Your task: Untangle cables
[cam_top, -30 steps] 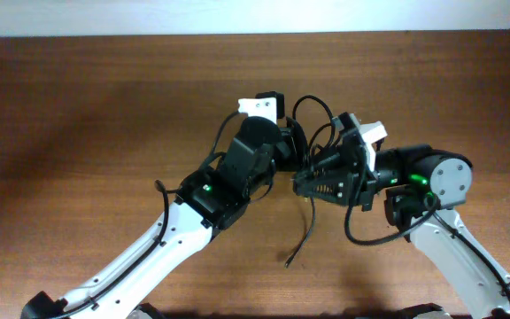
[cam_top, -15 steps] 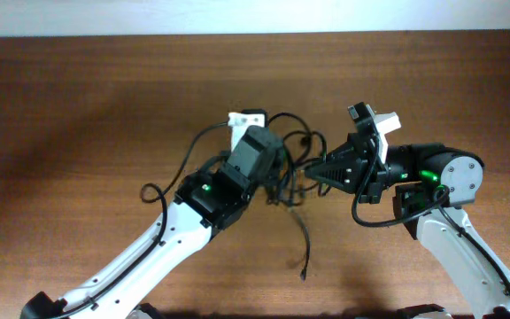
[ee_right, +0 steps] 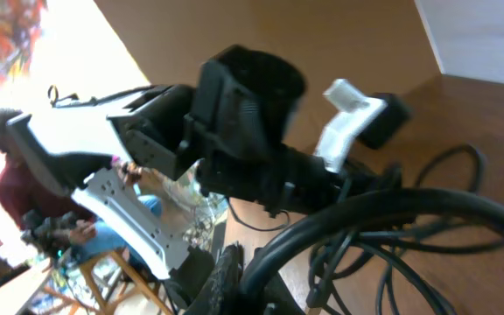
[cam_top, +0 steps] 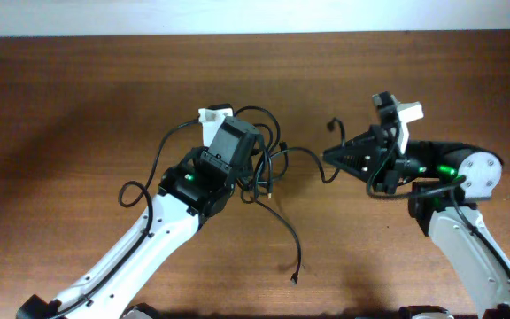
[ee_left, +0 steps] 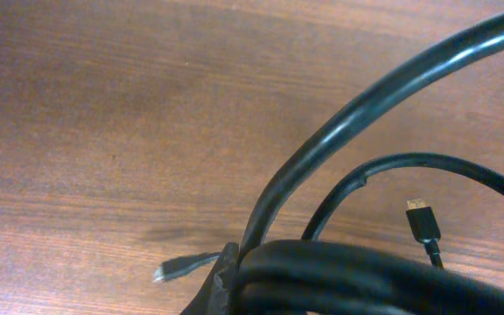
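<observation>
The black cables [cam_top: 283,227] hang in a loose tangle between my two arms in the overhead view. One strand stretches across the gap from the left bundle to my right gripper [cam_top: 333,155], which is shut on it. My left gripper [cam_top: 257,177] is shut on the bundled loops. A free tail runs down to a plug end [cam_top: 296,279] on the table. In the left wrist view the bundle [ee_left: 366,276] fills the jaws, with a yellowish-tipped plug [ee_left: 422,222] and a second plug [ee_left: 178,267] above the wood. In the right wrist view a cable [ee_right: 366,219] is pinched at the fingers [ee_right: 234,280].
The brown wooden table [cam_top: 78,106] spreads to all sides. A white wall strip [cam_top: 237,13] runs along the far edge. The arms' own thicker black wires loop beside the left arm [cam_top: 135,190] and under the right wrist [cam_top: 388,190].
The two arms have pulled apart, left gripper leftward and right gripper rightward. The tangle has stretched out between them, and the free tail has shifted and lengthened downward.
</observation>
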Controlling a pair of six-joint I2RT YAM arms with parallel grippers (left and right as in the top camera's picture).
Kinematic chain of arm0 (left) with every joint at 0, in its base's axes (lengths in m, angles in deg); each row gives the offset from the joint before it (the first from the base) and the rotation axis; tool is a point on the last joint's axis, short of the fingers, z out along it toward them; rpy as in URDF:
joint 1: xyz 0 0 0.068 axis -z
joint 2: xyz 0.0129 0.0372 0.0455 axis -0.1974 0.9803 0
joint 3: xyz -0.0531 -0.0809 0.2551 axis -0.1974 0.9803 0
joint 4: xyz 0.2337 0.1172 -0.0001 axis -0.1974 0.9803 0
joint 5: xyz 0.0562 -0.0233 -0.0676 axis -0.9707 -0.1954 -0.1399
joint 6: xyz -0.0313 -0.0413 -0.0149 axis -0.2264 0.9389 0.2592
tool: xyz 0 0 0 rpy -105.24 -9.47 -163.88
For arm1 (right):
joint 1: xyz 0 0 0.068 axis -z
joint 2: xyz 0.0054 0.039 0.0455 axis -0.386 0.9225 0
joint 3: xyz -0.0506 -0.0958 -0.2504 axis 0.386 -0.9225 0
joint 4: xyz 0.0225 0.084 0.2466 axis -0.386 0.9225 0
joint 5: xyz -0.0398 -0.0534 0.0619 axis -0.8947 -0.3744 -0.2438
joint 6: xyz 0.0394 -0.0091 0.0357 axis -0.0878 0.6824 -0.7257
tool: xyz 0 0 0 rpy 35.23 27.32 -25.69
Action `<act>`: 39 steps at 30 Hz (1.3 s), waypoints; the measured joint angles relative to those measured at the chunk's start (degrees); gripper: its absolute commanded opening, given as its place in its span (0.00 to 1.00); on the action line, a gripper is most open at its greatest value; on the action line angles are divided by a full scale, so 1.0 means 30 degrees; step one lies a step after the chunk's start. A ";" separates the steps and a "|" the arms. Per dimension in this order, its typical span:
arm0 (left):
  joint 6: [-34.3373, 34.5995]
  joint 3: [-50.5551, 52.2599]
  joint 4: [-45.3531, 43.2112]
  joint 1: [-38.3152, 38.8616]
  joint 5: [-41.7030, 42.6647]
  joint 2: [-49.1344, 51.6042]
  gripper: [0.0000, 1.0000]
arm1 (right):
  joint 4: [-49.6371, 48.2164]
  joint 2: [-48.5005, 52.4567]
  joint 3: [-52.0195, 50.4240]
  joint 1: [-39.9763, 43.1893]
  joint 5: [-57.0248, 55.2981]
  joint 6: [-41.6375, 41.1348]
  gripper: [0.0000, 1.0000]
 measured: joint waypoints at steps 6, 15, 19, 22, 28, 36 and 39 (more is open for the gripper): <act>-0.0153 0.0007 -0.1311 0.0000 0.0168 -0.1413 0.00 | 0.2324 0.0000 0.0000 0.0809 -0.0131 -0.0240 0.99; -0.0619 0.0007 -0.2674 0.0000 0.1224 -0.2579 0.00 | 0.2382 0.0000 0.0000 0.0809 -0.0117 -0.0255 0.99; -0.0656 0.0000 -0.2754 0.0000 0.1319 -0.2579 0.00 | 0.2382 0.0000 0.0000 0.0809 0.0117 -0.0255 1.00; -0.0656 0.0000 -0.3060 0.0000 0.1574 -0.2579 0.00 | 0.2375 0.0000 0.0000 0.0809 0.0328 -0.0262 1.00; -0.0911 0.0000 -0.4940 0.0000 0.3075 -0.2171 0.00 | 0.2076 0.0000 0.0000 0.0175 0.0466 -0.0262 1.00; -0.7519 0.0007 -0.6426 0.0000 0.6003 -0.0299 0.37 | 0.1800 0.0000 0.0000 -0.0415 0.0546 -0.0277 1.00; -1.0877 0.0007 -0.6433 0.0000 0.6426 -0.0299 0.99 | 0.1800 0.0000 0.0000 -0.0415 0.0546 -0.0270 1.00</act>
